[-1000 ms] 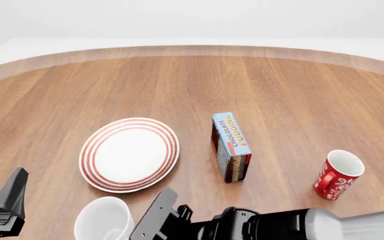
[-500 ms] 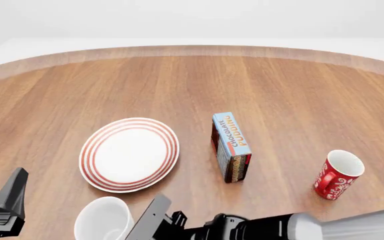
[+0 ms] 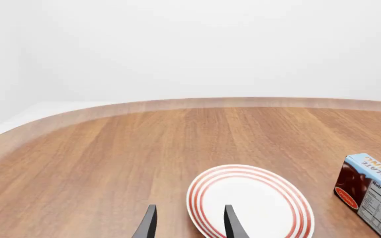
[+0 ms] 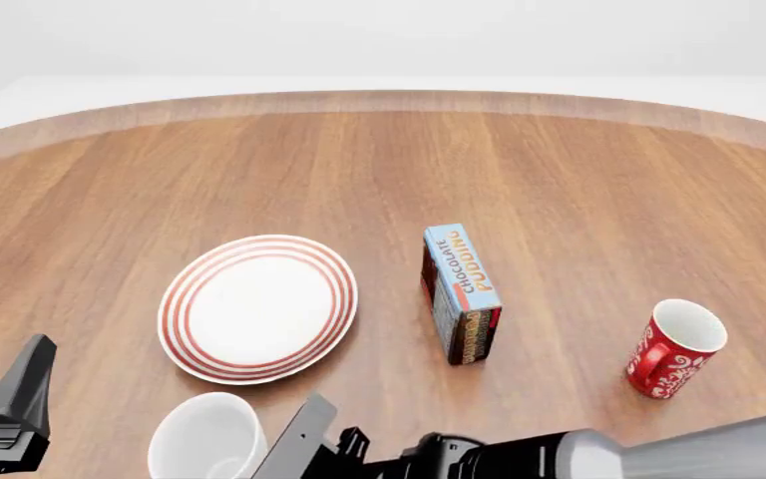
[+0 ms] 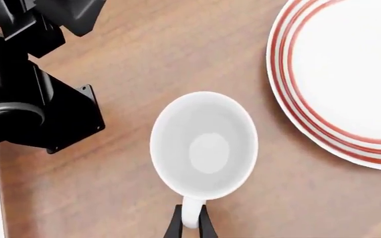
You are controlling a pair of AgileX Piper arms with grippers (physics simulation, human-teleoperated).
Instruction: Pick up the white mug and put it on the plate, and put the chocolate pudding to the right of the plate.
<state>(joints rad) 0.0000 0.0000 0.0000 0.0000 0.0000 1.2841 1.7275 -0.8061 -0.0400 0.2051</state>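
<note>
White mug [image 4: 207, 439] upright on the wooden table [image 4: 356, 170], at the near edge of the front view, just this side of the plate [image 4: 258, 306] and apart from it. Mouth facing up, inside bare; loop handle [image 5: 190, 217] turned toward the right arm's side. Right gripper [image 5: 190, 225] down at that handle, its two dark fingertips [image 5: 173, 227] standing close on either side of the loop, narrowed around it; whether pressing the ceramic or only flanking it, cannot tell. Right arm's black and grey body along the bottom of the front view, reaching in from the right.

Plate flat on the table, white with red rings, nothing on it. Chocolate pudding [image 4: 461, 291] to the right of the plate, well apart, standing on a long narrow side, light-blue lettered face up, dark brown end toward the camera. Red mug [image 4: 673, 348] further right, upright, near the table's front edge.

Left gripper [image 3: 189, 225] low at the near left, fingers apart, holding nothing; plate rim seen just beyond the fingertips in the left wrist view.
</note>
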